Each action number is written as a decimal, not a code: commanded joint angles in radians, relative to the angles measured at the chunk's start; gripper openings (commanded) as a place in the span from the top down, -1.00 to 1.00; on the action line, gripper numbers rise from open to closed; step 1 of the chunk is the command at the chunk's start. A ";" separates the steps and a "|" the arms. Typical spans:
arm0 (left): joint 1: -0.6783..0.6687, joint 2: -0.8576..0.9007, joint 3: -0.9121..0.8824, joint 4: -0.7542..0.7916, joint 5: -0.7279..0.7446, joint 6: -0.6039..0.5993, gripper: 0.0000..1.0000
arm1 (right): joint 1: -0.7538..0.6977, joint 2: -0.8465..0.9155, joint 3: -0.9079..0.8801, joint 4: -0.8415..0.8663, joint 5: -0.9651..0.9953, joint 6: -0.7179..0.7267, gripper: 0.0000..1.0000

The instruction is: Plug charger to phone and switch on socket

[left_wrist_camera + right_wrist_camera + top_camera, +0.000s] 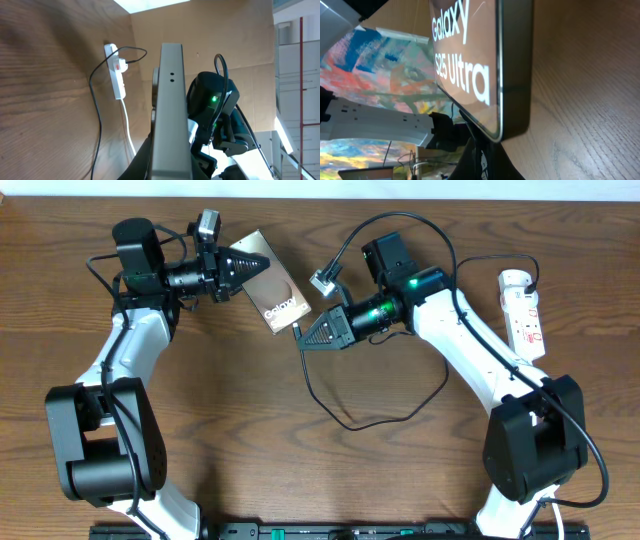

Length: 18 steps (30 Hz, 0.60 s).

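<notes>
The left hand (255,264) is clamped shut on the phone (275,298), gripping it at its upper end. In the left wrist view the phone stands edge-on between the fingers, with two small holes showing in its grey rim. From overhead its brownish screen faces up, the white lettering readable (the right wrist view spells it out as "Galaxy S25 Ultra"). The phone lies slantwise, its free end pointing toward the right hand (305,337).

That hand sits just beside the phone's lower corner, its fingers drawn together on the end of the charger (340,418). The connector tip itself cannot be made out, and whether it touches the phone cannot be told. From the fingertips the thin black cable drops down the worktop (250,440), curls in a wide loop and passes behind the right arm.

Well apart, at the far right edge, lies the socket (524,315), white with small red marks, its rounded end uppermost. A black lead is plugged into it near that end, and its white cord trails away along the wood.
</notes>
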 commanded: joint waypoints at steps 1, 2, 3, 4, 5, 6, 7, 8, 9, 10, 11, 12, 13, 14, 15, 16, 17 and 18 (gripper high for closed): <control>-0.007 -0.029 0.017 0.005 0.068 0.010 0.85 | -0.029 -0.027 0.021 0.024 0.018 0.036 0.98; -0.007 -0.029 0.017 0.005 0.068 0.010 0.86 | -0.030 -0.027 0.021 0.031 0.015 0.039 0.98; -0.007 -0.029 0.017 0.005 0.068 0.010 0.86 | -0.030 -0.027 0.021 0.040 0.014 0.045 0.98; -0.007 -0.029 0.017 0.005 0.068 0.010 0.86 | -0.030 -0.027 0.021 0.048 0.015 0.051 0.98; -0.007 -0.029 0.017 0.005 0.068 0.010 0.86 | -0.030 -0.027 0.021 0.056 0.015 0.055 0.98; -0.007 -0.029 0.017 0.005 0.068 0.010 0.86 | -0.030 -0.027 0.021 0.064 0.010 0.058 0.98; -0.007 -0.029 0.017 0.005 0.068 0.010 0.86 | -0.030 -0.027 0.021 0.070 0.007 0.058 0.98; -0.007 -0.029 0.017 0.005 0.068 0.010 0.86 | -0.030 -0.027 0.021 0.076 0.007 0.066 0.98; -0.007 -0.029 0.017 0.005 0.068 0.010 0.86 | -0.030 -0.027 0.021 0.079 0.007 0.069 0.98; -0.007 -0.029 0.017 0.005 0.068 0.010 0.85 | -0.030 -0.027 0.021 0.080 0.007 0.072 0.98; -0.007 -0.029 0.017 0.005 0.068 0.010 0.86 | -0.030 -0.027 0.021 0.080 0.007 0.072 0.98; -0.007 -0.029 0.017 0.005 0.068 0.010 0.86 | -0.030 -0.027 0.021 0.079 0.007 0.072 0.98; -0.007 -0.029 0.017 0.005 0.068 0.012 0.85 | -0.030 -0.027 0.021 0.075 0.007 0.072 0.98; -0.007 -0.029 0.017 0.005 0.068 0.014 0.85 | -0.030 -0.027 0.021 0.070 0.008 0.071 0.98; -0.007 -0.029 0.017 0.005 0.068 0.014 0.86 | -0.030 -0.027 0.021 0.062 0.008 0.066 0.98; -0.007 -0.029 0.017 0.005 0.068 0.014 0.86 | -0.030 -0.027 0.021 0.043 0.012 0.048 0.98; -0.007 -0.029 0.017 0.005 0.068 0.014 0.86 | -0.030 -0.027 0.021 0.028 0.023 0.040 0.98; -0.007 -0.029 0.017 0.005 0.068 0.014 0.86 | -0.030 -0.027 0.021 0.013 0.039 0.034 0.98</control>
